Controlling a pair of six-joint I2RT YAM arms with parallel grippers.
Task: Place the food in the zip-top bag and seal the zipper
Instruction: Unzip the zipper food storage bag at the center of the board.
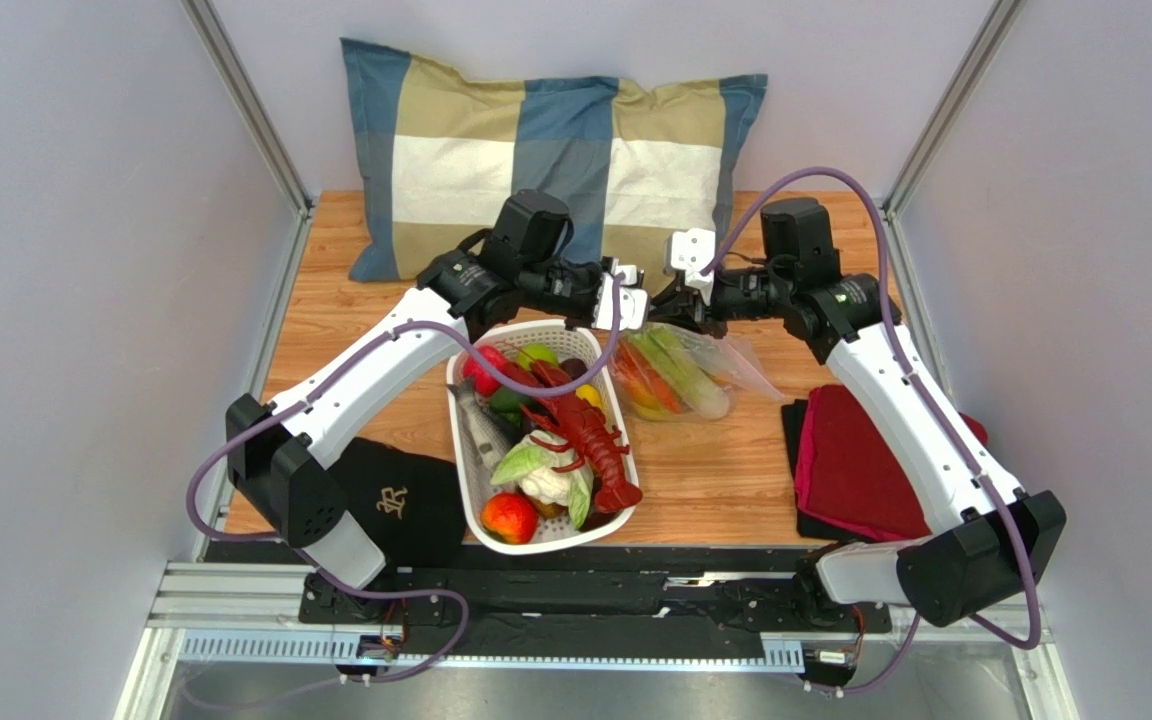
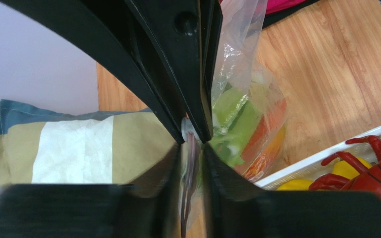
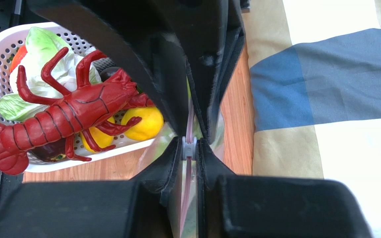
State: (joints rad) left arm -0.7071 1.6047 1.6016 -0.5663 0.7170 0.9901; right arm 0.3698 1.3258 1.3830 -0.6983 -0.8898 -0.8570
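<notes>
The clear zip-top bag (image 1: 717,368) lies right of the basket, its mouth lifted between both grippers. Inside it show a green-and-white stalk (image 1: 683,372) and orange pieces (image 2: 269,129). My left gripper (image 1: 620,300) is closing on the pinkish zipper strip (image 2: 191,161) at the bag's mouth. My right gripper (image 1: 668,297) faces it, tip to tip, and is shut on the small grey-white slider (image 3: 189,148) on that strip (image 3: 191,119). More food stays in the basket: a red lobster (image 1: 593,435), lettuce (image 1: 537,462), a yellow lemon (image 3: 140,124) and a red-orange fruit (image 1: 510,518).
The white slotted basket (image 1: 465,450) stands at table centre, left of the bag. A plaid pillow (image 1: 537,150) lies at the back edge. A folded red cloth (image 1: 860,465) is at the right, a black cloth (image 1: 402,503) at the left front.
</notes>
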